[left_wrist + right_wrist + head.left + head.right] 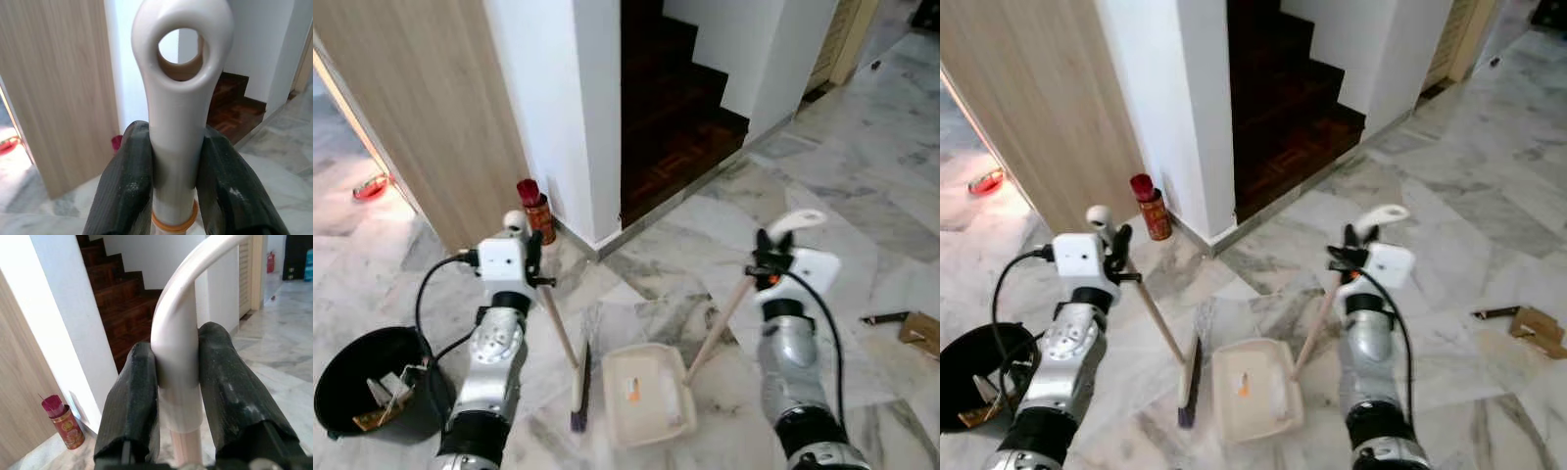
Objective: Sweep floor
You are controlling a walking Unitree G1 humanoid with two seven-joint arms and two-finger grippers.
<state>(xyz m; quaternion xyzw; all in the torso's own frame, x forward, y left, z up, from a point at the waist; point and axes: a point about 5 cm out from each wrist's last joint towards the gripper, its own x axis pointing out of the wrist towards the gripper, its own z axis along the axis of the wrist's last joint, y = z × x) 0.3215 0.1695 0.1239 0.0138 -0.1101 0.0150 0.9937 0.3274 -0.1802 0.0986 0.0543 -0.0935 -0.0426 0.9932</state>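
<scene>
The broom (566,345) handle is clamped by the left gripper (175,166), the dustpan (646,392) handle by the right gripper (178,377). At 9 o'clock, scraps are held in a black bucket (337,377).

Grey-veined marble floor (862,166), white walls (578,108), pale wood panel (431,108), dark wooden stairs (671,117)

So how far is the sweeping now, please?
Done: some bits already lie in the dustpan, and scraps sit in the black bin. In hand: the left gripper is shut on the broom and the right gripper on the dustpan's handle, both tools resting on the floor. Left: emptying the pan into the bin.
</scene>
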